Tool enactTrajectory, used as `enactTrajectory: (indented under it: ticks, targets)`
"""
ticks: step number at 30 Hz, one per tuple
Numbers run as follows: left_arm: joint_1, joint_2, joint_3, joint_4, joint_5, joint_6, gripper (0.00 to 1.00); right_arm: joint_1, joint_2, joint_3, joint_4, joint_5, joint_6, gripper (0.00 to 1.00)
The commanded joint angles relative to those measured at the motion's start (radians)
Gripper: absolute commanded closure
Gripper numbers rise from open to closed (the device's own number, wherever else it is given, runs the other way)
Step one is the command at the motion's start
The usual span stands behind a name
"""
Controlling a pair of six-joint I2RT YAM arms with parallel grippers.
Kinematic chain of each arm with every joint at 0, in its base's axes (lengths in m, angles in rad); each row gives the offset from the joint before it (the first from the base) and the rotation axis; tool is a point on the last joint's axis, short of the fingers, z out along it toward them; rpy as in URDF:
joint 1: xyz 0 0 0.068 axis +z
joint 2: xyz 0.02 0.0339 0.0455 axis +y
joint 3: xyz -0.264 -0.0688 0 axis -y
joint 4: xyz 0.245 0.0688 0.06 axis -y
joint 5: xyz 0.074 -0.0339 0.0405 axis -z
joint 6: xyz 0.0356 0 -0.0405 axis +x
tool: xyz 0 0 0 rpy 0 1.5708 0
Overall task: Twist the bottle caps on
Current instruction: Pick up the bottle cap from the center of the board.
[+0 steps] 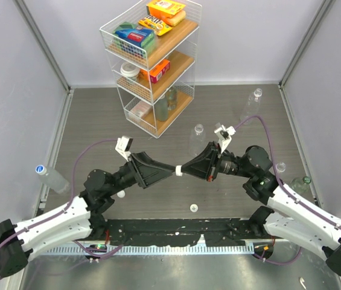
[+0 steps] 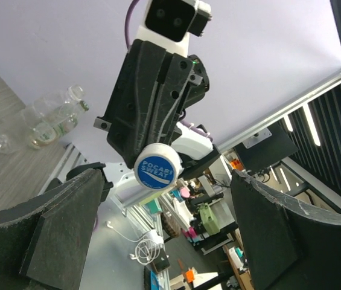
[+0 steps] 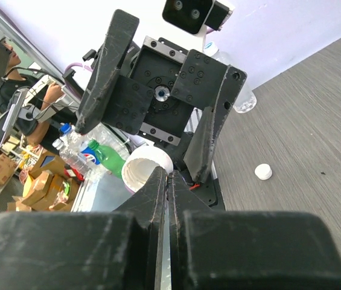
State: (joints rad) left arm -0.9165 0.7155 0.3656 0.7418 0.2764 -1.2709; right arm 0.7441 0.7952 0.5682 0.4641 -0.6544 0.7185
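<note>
The right gripper [image 3: 167, 181] pinches a cap [image 2: 156, 168] by its rim above the tabletop's [image 1: 230, 121] middle, with the left gripper [image 1: 170, 171] spread around it. So thin an edge hold could let the cap twist free.

The cap [image 2: 157, 167] reads "POCARI SWEAT", white on blue. Print on the shelf boxes [image 1: 165, 8] is too small to read.

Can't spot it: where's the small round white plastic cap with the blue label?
Centre of the top view: the cap is pinched in the right tool, between the left tool's open fingers.
</note>
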Motion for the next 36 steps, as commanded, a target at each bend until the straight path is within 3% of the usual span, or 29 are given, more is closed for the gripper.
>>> enactTrajectory:
  ticks: [1, 19, 30, 36]
  targets:
    - [-0.005, 0.035, 0.010, 0.017, -0.006, 0.013, 0.10, 0.005, 0.012, 0.021, 0.074, -0.042, 0.016, 0.99]
    - [-0.005, 0.065, -0.004, 0.074, -0.003, -0.025, 0.29, 0.008, 0.053, 0.012, 0.100, -0.063, 0.035, 0.99]
    - [-0.005, 0.065, -0.019, 0.074, -0.009, -0.031, 0.34, 0.009, 0.076, 0.013, 0.113, -0.067, 0.038, 0.99]
    - [-0.005, 0.070, -0.022, 0.076, -0.010, -0.041, 0.41, 0.012, 0.085, 0.007, 0.108, -0.067, 0.032, 0.99]
